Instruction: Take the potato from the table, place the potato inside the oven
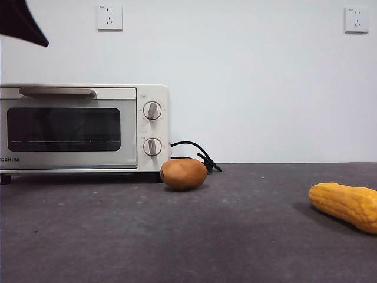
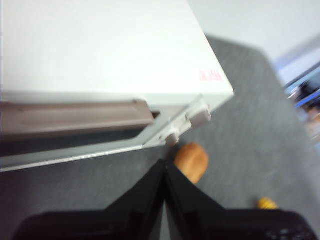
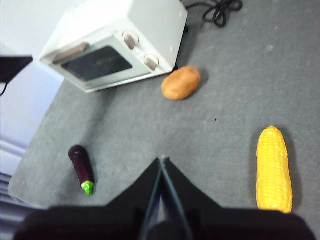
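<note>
Both grippers have their jaws pressed together on nothing. Left gripper [image 2: 164, 167] hangs above the Toshiba toaster oven [image 1: 82, 127], over its beige bar handle [image 2: 75, 116], probably placed to pull the door down, since the dark glass door is shut. Right gripper [image 3: 161, 165] waits high over the table [image 1: 235, 236], looking down on the whole scene. On the table the potato [image 1: 184, 173] lies untouched just beside the oven's knob end, near the black cord [image 1: 197, 154]. A corn cob [image 1: 344, 205] and a small eggplant [image 3: 82, 168] lie well apart from it.
</note>
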{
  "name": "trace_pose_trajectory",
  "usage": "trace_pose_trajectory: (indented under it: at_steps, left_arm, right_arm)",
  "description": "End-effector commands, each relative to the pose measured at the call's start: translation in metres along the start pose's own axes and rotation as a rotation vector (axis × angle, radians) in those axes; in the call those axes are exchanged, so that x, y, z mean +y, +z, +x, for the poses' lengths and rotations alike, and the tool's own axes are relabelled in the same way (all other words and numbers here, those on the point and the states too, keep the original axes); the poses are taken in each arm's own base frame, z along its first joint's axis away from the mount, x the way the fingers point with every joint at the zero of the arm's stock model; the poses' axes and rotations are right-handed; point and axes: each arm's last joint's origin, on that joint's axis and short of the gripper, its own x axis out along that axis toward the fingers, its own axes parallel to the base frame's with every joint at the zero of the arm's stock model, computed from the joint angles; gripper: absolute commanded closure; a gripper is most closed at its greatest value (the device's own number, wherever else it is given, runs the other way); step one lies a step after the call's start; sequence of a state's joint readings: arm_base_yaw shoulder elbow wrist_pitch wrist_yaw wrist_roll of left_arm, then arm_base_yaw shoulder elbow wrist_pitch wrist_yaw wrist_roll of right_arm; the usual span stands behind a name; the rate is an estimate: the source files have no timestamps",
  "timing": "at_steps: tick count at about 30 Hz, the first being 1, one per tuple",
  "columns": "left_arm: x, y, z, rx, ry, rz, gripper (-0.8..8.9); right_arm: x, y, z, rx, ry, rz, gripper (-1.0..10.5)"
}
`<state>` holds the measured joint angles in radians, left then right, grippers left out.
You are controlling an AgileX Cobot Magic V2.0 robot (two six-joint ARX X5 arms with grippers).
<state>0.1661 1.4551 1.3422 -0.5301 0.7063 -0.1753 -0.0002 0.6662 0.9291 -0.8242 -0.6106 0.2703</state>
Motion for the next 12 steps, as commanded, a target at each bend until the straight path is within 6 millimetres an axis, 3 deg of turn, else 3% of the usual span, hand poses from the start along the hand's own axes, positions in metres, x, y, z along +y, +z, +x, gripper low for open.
trace_pose_trajectory:
  at_steps: [1,6,12]
  left_arm:
    - [0.023,0.006,0.002,-0.024,-0.064,-0.163,8.20]
    - [0.053,0.014,0.007,-0.082,-0.066,-0.272,8.20]
    - [0.073,0.013,0.024,-0.082,-0.059,-0.315,8.20]
  right_arm:
    - [0.001,0.003,0.000,0.011,0.005,-0.044,9.5]
    - [0.001,0.005,0.001,0.020,0.004,-0.053,9.5]
    - [0.001,0.004,0.001,0.021,0.004,-0.050,9.4]
